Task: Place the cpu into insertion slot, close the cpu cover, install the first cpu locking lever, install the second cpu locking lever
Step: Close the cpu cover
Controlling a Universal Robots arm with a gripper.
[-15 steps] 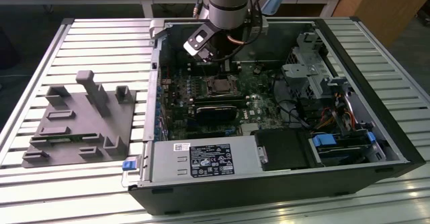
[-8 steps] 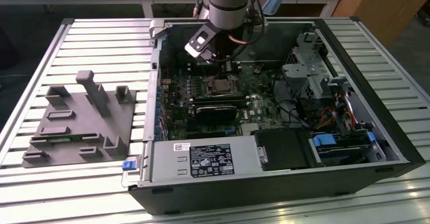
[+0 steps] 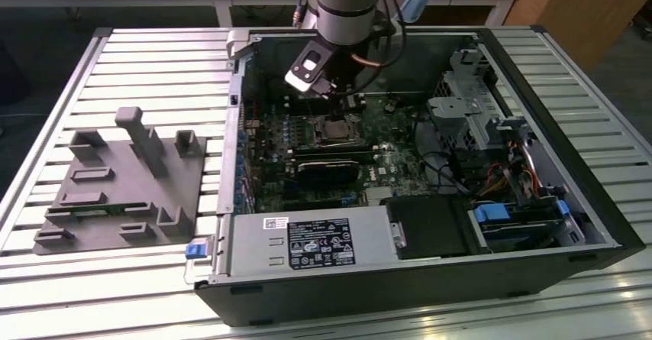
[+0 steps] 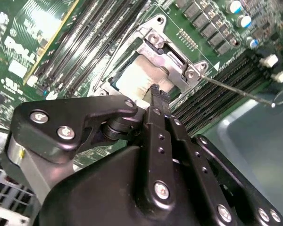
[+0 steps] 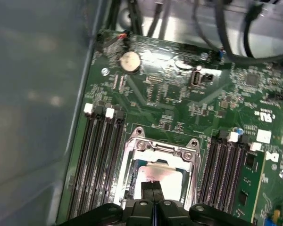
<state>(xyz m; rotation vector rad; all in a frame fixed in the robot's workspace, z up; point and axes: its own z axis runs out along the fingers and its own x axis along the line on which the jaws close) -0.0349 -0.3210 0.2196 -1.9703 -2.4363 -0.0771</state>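
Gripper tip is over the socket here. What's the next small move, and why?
Probably slide the shut gripper toward the thin lever. The cpu already sits in the insertion slot with the metal cover lying around it, while the lever juts out across the memory slots, seemingly unlatched.

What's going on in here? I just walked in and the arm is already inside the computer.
A robot arm reaches into the open computer case. Its claw is shut and right over the insertion slot on the green motherboard. The cpu already sits in the slot, and the metal cover appears down around it. One thin locking lever juts out sideways, not latched.
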